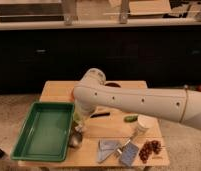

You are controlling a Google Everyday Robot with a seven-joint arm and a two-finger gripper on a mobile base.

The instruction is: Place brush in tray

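Observation:
The green tray [43, 131] lies at the table's front left and holds nothing that I can see. My white arm reaches in from the right and bends down over the table's middle. My gripper [79, 120] hangs just beside the tray's right rim, well above the table. A pale slim shape sits at the gripper there; I cannot tell whether it is the brush. No white-handled brush shows elsewhere on the table.
A small metal cup [75, 140] stands by the tray's right front corner. A short black handle [100, 115] sticks out from under the arm. To the right are a green vegetable [130, 118], a white cup [144, 124], grapes [150, 149] and grey-blue packets [110, 147].

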